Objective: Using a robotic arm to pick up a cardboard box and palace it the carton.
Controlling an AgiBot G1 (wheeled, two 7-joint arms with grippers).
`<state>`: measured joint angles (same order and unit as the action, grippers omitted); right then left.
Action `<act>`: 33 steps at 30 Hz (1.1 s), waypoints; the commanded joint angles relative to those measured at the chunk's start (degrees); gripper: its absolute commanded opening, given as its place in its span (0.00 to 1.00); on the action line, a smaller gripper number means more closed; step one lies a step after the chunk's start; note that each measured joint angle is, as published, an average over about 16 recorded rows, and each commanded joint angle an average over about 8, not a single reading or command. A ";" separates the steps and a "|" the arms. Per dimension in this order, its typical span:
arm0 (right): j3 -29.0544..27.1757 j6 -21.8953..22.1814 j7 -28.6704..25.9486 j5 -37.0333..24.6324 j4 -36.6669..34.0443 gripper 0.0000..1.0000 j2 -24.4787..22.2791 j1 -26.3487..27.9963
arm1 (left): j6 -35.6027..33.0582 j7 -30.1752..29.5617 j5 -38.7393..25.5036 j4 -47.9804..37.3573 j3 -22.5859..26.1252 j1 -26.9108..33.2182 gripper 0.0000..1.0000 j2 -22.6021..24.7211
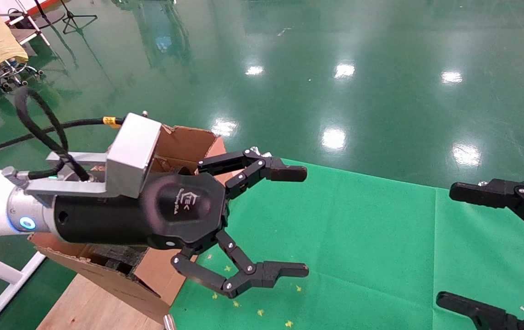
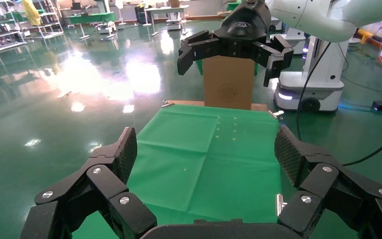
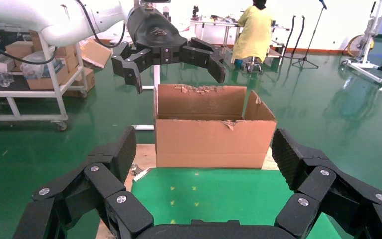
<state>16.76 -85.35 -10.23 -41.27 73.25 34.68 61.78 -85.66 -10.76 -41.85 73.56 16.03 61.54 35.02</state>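
The carton [image 1: 184, 142] is large, brown and torn-flapped. It stands on the table's left end with black foam [image 1: 115, 257] inside, and it also shows in the right wrist view [image 3: 211, 137]. My left gripper [image 1: 299, 221], on the white arm with the silver box, hangs open and empty just right of the carton, over the green cloth [image 1: 358, 229]. It also shows in its own view [image 2: 206, 149] and in the right wrist view [image 3: 176, 74]. My right gripper [image 1: 449, 245] is open and empty at the right edge [image 3: 204, 149]. The small taped cardboard box is out of view.
A closed upright brown box with a round print [image 2: 227, 82] stands at the table's far right end, behind my right gripper [image 2: 231, 55]. Bare wood table [image 1: 92, 307] shows by the carton. Shiny green floor, a rack with boxes [image 3: 35, 74] and a person [image 3: 255, 30] lie beyond.
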 commanded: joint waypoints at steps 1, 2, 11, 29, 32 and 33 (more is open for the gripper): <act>0.00 0.00 0.00 0.00 0.00 1.00 0.00 0.00 | 0.00 0.00 -0.01 -0.01 0.01 0.01 1.00 0.00; 0.00 0.00 0.00 0.00 0.00 1.00 0.00 0.00 | 0.00 0.00 -0.01 -0.01 0.01 0.01 1.00 0.00; 0.00 0.00 0.00 0.00 0.00 1.00 0.00 0.00 | 0.00 0.00 -0.05 -0.04 0.01 0.04 1.00 0.00; 0.00 0.00 0.00 0.00 0.00 1.00 0.00 0.00 | 0.00 0.00 -0.07 -0.05 0.01 0.05 1.00 0.00; 0.00 0.00 0.00 0.00 0.00 1.00 0.00 0.00 | 0.00 0.00 -0.07 -0.05 0.01 0.05 1.00 0.00; 0.00 0.00 0.00 0.00 0.00 1.00 0.00 0.00 | 0.00 0.00 -0.07 -0.05 0.01 0.05 1.00 0.00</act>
<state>16.76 -85.35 -10.23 -41.27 73.25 34.68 61.78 -85.66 -10.76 -41.92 73.51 16.03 61.59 35.02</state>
